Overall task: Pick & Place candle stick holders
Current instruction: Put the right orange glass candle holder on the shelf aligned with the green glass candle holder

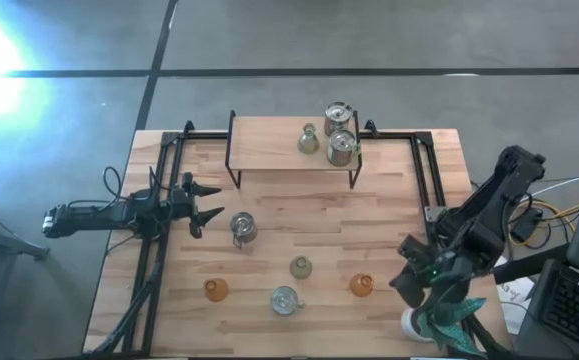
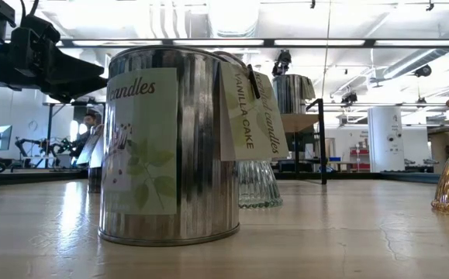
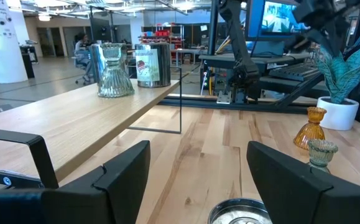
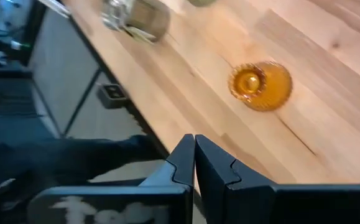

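Overhead, table-level, 2 wrist views

I'm working in a big open robotics lab or workshop hall. The butcher-block worktop (image 1: 299, 220) stands on a bare grey concrete floor (image 1: 369, 40). Looking level across it, I see a high ceiling with exposed pipes and ducts (image 2: 185, 19), long strip lights (image 2: 309, 43) and a white round column (image 2: 385, 138). Farther back are other benches, monitors (image 3: 279, 15) and a person seated at a desk (image 3: 80, 46).
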